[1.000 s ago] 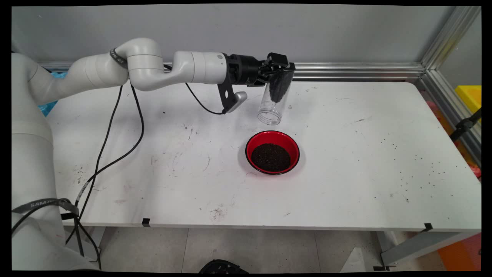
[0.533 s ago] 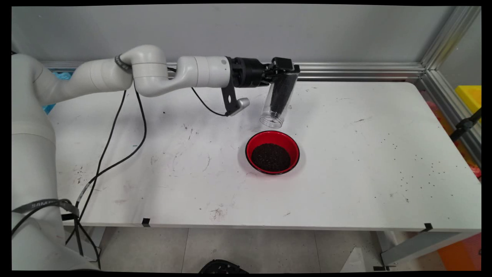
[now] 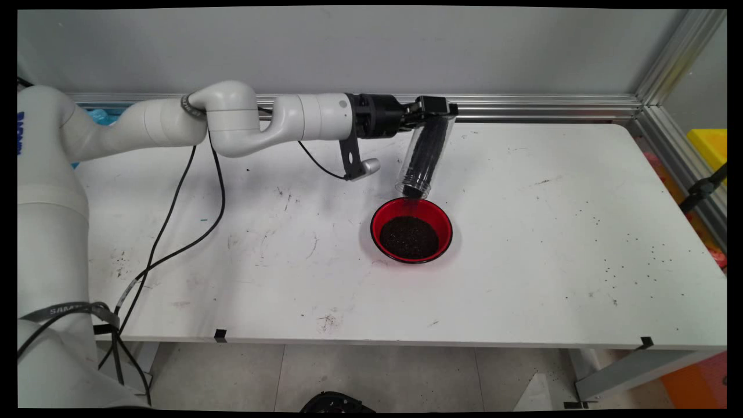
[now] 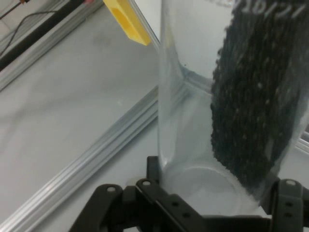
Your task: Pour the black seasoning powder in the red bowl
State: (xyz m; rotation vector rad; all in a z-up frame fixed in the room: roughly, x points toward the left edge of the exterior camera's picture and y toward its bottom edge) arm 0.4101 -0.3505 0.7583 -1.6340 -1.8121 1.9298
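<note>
Clear jar [image 3: 424, 154] of dark grains, clamped at its closed base between the pincer [image 3: 436, 108] fingers, hangs tilted mouth-down below it, well above the white table [image 3: 522, 261]. Grains [image 4: 256, 96] lie along one side of the jar wall, reaching the mouth; a thin stream drops from the lip. Red bowl [image 3: 411, 230] sits directly beneath the jar mouth, lower than the pincer, already carrying a dark mound of the same grains. Scattered specks dot the table far to the pincer's outward side. Aluminium rail [image 3: 551, 106] runs just behind the pincer along the wall
</note>
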